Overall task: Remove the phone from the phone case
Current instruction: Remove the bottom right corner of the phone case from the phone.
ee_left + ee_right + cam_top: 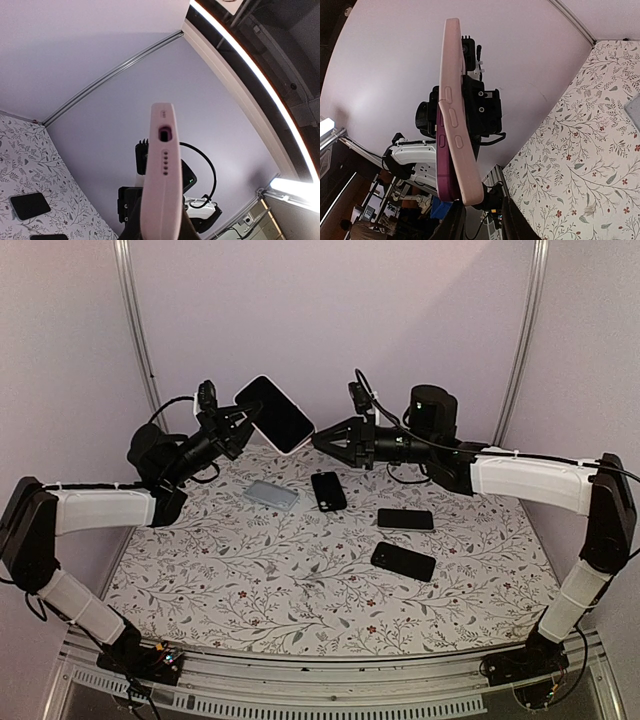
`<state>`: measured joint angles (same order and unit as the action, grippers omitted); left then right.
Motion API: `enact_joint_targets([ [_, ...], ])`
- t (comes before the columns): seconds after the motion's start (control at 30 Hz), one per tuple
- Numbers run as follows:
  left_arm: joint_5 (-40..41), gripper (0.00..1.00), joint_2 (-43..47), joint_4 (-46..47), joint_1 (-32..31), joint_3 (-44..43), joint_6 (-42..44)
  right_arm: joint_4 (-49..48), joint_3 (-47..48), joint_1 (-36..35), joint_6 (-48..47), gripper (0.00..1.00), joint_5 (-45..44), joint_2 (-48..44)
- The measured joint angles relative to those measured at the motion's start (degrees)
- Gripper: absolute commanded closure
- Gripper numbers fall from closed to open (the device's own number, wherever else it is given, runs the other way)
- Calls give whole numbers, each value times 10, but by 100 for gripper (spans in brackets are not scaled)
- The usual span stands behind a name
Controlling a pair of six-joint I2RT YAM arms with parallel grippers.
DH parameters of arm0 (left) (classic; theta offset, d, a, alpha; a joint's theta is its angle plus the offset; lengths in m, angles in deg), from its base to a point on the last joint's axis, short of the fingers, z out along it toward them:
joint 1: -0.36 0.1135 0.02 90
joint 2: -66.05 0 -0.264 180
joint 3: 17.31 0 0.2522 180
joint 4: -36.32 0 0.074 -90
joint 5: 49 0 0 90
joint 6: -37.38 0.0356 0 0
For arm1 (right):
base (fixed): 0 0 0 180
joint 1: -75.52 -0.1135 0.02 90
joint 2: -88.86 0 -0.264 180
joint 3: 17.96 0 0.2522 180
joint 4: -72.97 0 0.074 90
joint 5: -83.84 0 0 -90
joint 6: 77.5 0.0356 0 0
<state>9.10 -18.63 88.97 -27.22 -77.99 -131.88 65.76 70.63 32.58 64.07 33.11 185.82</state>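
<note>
1. The left tool [232, 426] was clenched on the pink phone case [456, 90], held high over the floral bench [300, 590]. The purple phone [440, 160] peeked from one edge.
2. The right tool [482, 222] had its jaws parted about the lower end, apparently gripping nothing.
3. A hard tug risked twisting the case loose, or the freed phone dropping to the bench.
4. No brand or writing was legible.

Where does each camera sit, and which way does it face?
Top external: high behind, facing down at the table; left arm, right arm show.
Left wrist: looks up along the cased phone toward the right arm; own fingers barely show.
Right wrist: faces the cased phone's edge and left arm; own fingertips show.
Shared: the cased phone, all three.
</note>
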Motion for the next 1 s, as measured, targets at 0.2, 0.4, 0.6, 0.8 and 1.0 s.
enact_joint_targets([
  [0.2,3,100,-3,4,0,-1,-5,-12,10,5,3,76,20,12],
  [0.4,-2,100,-17,0,0,-17,-1,-23,12,10,15,76,35,19],
  [0.6,-9,100,-19,-17,-1,-30,15,-28,12,12,24,76,36,20],
  [0.8,-19,100,-19,-51,-1,-51,31,-38,12,15,35,75,39,20],
  [1.0,-23,100,-19,-63,-3,-60,34,-66,14,16,52,75,59,30],
])
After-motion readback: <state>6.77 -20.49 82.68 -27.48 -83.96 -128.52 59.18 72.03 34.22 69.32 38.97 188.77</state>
